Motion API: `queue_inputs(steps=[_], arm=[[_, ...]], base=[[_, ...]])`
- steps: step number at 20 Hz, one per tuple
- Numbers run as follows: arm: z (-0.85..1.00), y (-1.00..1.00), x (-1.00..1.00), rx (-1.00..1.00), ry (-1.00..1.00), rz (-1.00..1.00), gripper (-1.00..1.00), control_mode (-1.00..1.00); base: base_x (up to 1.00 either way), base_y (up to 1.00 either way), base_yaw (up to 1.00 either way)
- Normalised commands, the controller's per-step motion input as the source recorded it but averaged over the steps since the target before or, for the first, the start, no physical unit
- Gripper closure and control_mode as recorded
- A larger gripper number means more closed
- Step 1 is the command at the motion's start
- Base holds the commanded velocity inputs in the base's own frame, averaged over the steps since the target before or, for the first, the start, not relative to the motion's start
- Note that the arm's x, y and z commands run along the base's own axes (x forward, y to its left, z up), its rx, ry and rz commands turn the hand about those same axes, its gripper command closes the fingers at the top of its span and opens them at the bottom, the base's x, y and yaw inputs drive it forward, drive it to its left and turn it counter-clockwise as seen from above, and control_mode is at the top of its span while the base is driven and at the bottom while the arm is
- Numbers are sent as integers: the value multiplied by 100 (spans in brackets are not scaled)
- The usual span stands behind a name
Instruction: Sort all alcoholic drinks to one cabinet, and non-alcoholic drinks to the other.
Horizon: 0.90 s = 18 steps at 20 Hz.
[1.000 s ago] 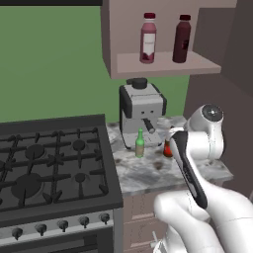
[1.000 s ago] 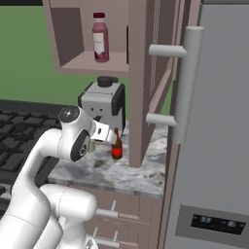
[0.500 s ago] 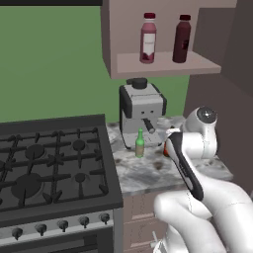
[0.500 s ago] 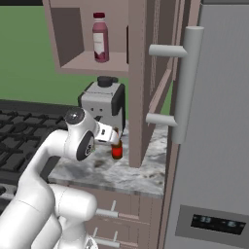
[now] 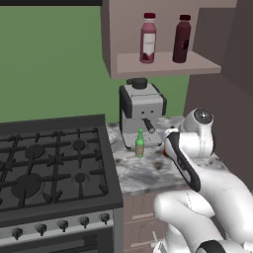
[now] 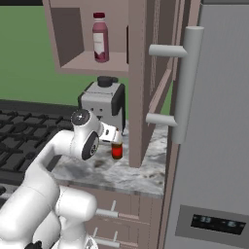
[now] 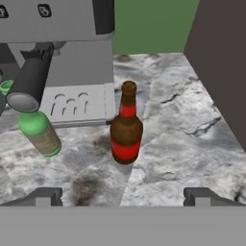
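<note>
An amber-brown bottle (image 7: pixel 126 127) with a red label stands upright on the marble counter (image 7: pixel 182 144), just ahead of my gripper (image 7: pixel 123 197). The gripper is open, its fingertips (image 7: pixel 45 196) wide apart and short of the bottle on either side. In the right base view the hand hovers over the same amber bottle (image 6: pixel 116 151). A slim green bottle (image 7: pixel 39 130) stands to its left, by the coffee machine (image 5: pixel 142 111); it is the green bottle (image 5: pixel 140 144) in the left base view. A pink bottle (image 5: pixel 148 38) and a maroon bottle (image 5: pixel 182 38) stand on the open upper cabinet shelf.
The coffee machine's portafilter (image 7: pixel 29 84) juts out above the green bottle. A dark cabinet side wall (image 7: pixel 221 57) closes the counter on the right. A gas stove (image 5: pixel 49 163) lies left of the counter and a tall grey fridge (image 6: pixel 219 146) stands at the right.
The hand has edged a little closer to the amber bottle, jaws still open. No bottle has moved.
</note>
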Motion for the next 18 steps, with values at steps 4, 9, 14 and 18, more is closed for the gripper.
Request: queue_inputs(steps=[4, 9, 14, 18], arm=[[-12, -5, 17, 0, 1, 0, -100, -100], [-12, -4, 16, 0, 1, 0, -100, -100], [-9, -4, 17, 0, 2, 0, -100, -100], [-10, -3, 16, 0, 2, 0, -100, -100]], base=[[0, 0, 0], [0, 0, 0], [0, 0, 0], [0, 0, 0]])
